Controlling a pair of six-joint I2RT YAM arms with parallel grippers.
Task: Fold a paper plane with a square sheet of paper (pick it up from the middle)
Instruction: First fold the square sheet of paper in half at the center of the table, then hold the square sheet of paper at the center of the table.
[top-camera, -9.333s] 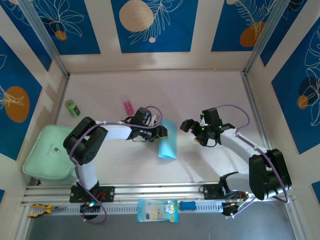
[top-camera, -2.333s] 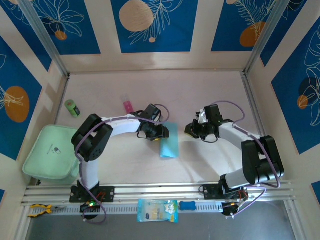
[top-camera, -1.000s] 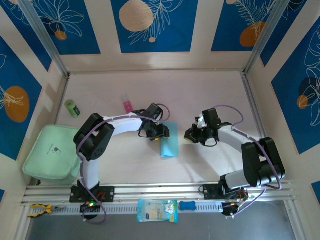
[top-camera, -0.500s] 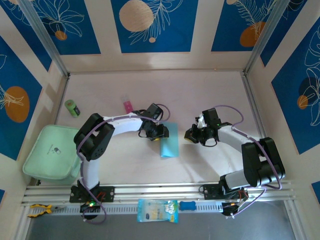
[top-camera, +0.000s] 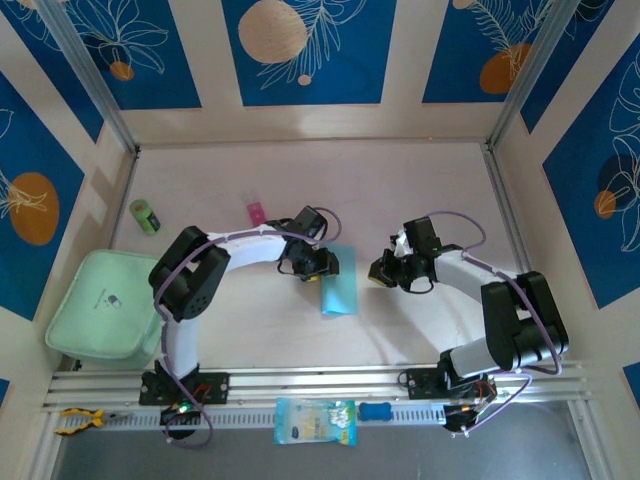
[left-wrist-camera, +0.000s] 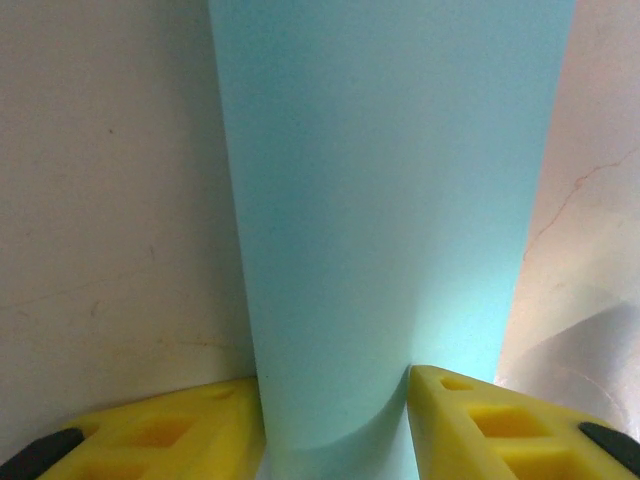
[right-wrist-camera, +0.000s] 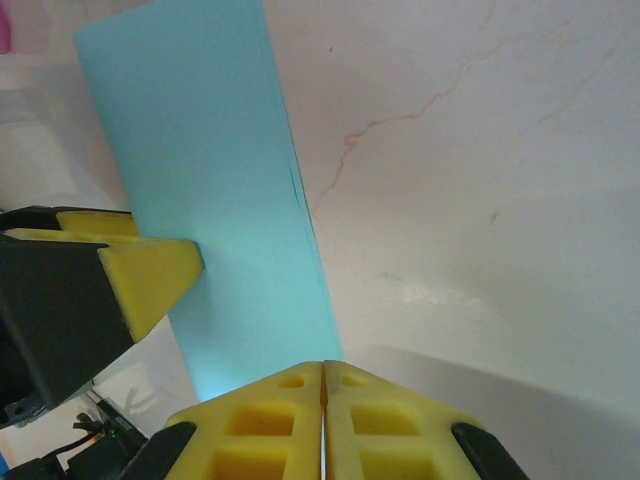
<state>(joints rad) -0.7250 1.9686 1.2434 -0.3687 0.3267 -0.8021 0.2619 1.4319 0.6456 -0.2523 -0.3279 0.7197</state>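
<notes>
Pale, faintly veined table (top-camera: 420, 190) runs out to cream walls hung with blue panels (top-camera: 300, 50), and near its middle lies the square sheet of paper (top-camera: 338, 285), folded into a long narrow strip and lying flat with one end toward the back wall. The left gripper (left-wrist-camera: 335, 380) stands at the far end of the strip with its jaws partly spread. One yellow fingertip sits at the strip's left long edge, the other over the strip inside its right edge, and the paper runs between them; I cannot tell whether they bear down on it. From above, this gripper and its wrist cover the strip's far left corner. The right gripper (right-wrist-camera: 323, 365) has its jaws pressed together with nothing between them. Its tips are low over the table just beside the strip's right edge, and its wrist camera shows them meeting the paper's corner. A small pink block (top-camera: 256, 212) lies behind the left arm, apart from the paper, and a green roll (top-camera: 145, 216) stands further left near the wall. A mint-green pouch (top-camera: 98, 303) rests at the table's left edge beside the left arm's base. Along the front rail lie a blue-and-yellow printed packet (top-camera: 314, 421), a small blue piece (top-camera: 375, 411) just to its right, and a yellow-handled tool (top-camera: 78, 420) at the far left, all well apart from the paper.
</notes>
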